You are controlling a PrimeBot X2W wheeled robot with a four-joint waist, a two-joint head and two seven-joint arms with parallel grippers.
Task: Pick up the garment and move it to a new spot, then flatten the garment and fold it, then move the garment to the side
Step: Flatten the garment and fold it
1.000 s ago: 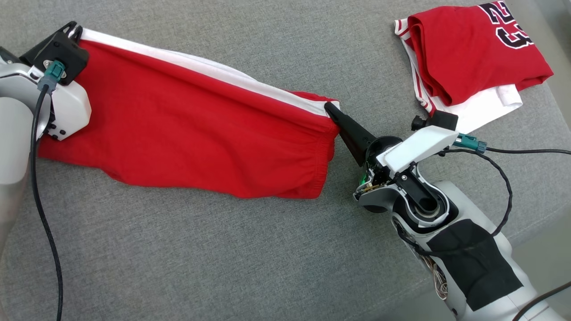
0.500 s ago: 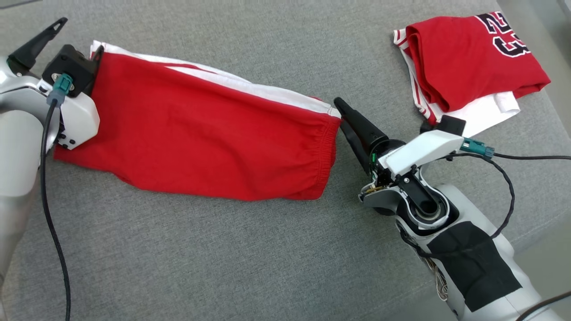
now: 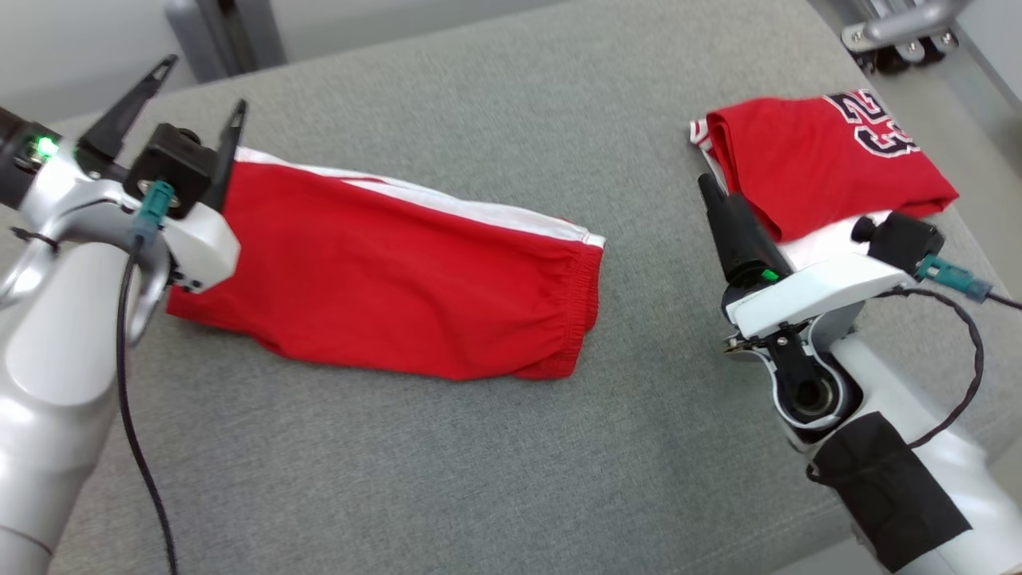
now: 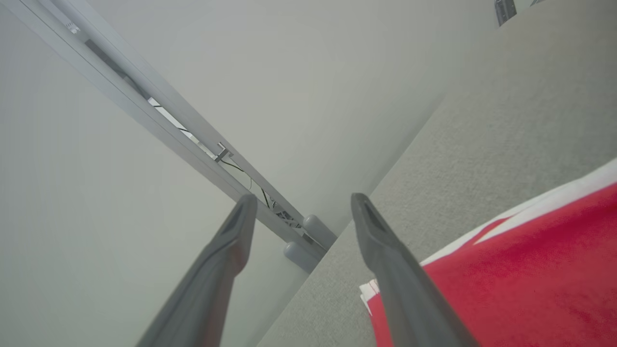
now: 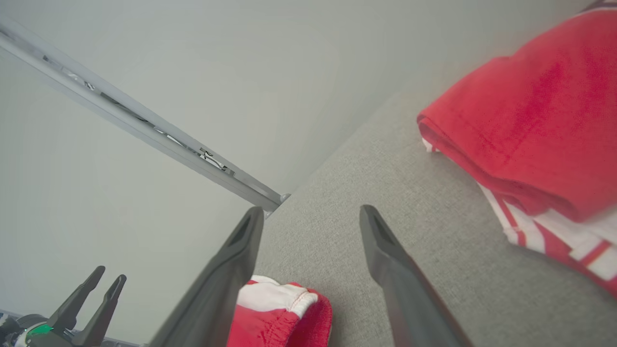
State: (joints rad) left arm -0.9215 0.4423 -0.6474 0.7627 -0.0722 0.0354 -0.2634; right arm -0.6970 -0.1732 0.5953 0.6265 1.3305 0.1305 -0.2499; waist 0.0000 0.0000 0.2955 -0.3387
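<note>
The left hand (image 3: 205,80) and right hand (image 5: 308,214) have both released the garment (image 3: 399,295), which lies folded on the surface (image 3: 479,447); moving it aside remains.

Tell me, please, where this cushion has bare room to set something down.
The widest bare patch of grey cushion is the near strip in front of the red shorts. A gap also lies between their waistband and the folded jersey, and a strip behind the shorts. The right end is crowded by the jersey and right gripper.
</note>
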